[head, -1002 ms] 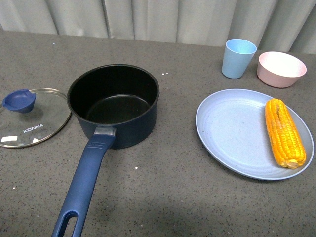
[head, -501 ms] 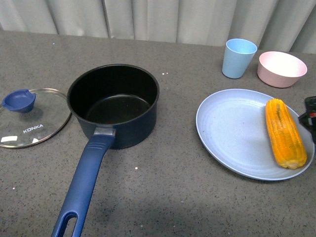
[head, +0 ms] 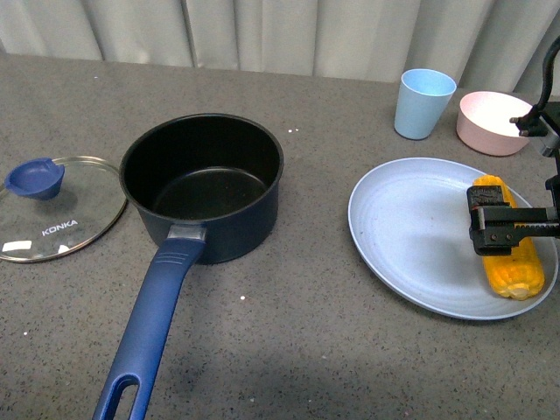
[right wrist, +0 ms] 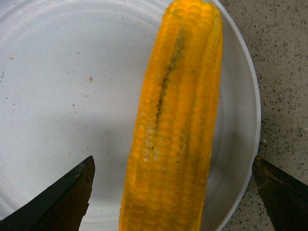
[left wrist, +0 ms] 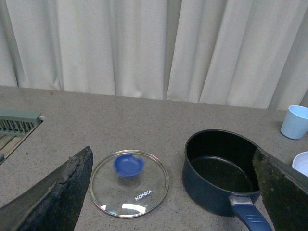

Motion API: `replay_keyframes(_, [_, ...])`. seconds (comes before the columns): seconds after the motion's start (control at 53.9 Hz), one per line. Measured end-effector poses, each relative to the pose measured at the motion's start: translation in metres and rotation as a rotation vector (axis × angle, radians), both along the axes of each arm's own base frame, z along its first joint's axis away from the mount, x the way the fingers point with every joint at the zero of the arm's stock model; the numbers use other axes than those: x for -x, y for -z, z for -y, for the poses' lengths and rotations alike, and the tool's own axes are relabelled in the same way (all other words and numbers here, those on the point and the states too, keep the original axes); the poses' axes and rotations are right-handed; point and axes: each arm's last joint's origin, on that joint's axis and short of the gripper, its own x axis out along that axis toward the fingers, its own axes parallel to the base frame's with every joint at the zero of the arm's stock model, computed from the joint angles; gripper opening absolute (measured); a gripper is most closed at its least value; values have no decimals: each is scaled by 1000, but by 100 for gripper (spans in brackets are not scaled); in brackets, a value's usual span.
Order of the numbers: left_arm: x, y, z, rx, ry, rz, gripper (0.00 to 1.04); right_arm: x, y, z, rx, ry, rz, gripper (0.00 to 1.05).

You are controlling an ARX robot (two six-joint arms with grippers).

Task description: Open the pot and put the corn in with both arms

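Two grippers stand open over the grey table point(head: 306, 332), the pot already uncovered and the corn not yet in it. My right gripper point(right wrist: 172, 190) hangs directly over the corn point(head: 512, 271) with its jaws spread wide. In the wrist view one of the fingers point(right wrist: 62, 202) sits on each side of the cob, both clear of the kernels. The cob, whole and yellow-orange, lies lengthwise on the right-hand part of a pale blue plate point(head: 411, 236). In the front view the black gripper crosses its middle, and both ends of the cob show.

My left gripper point(left wrist: 168, 192) is also parted, its jaws gaping well apart above the table. Between them its wrist camera takes in the pot point(head: 201, 188) and the lid point(head: 57, 210). The dark navy pot stands upright near the middle of the table with its black inside in plain view. Its long blue handle point(head: 149, 324) points back toward me.

The glass lid, marked KONKA and carrying a blue knob point(head: 35, 178), lies flat on the table just left of the pot. Its rim comes close to the pot's wall, but the two do not touch. Behind the plate a light blue cup point(head: 423, 103) and a pink bowl point(head: 494, 122) stand upright side by side, near a pale curtain point(head: 262, 35).
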Motion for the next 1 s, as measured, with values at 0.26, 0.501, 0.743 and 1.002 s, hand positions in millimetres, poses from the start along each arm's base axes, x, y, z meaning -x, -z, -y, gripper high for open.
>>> replay_keyframes(0.26, [0, 0, 0, 0, 0, 0, 98, 0, 5, -5, -7, 4, -31, 62])
replay_keyframes(0.501, [0, 0, 0, 0, 0, 0, 98, 1, 4, -8, -20, -6, -40, 32])
replay_keyframes(0.743, [0, 0, 0, 0, 0, 0, 98, 4, -11, -16, -67, -99, 3, 16])
replay_keyframes(1.002, [0, 0, 0, 0, 0, 0, 98, 9, -56, -57, -225, -398, 64, 9])
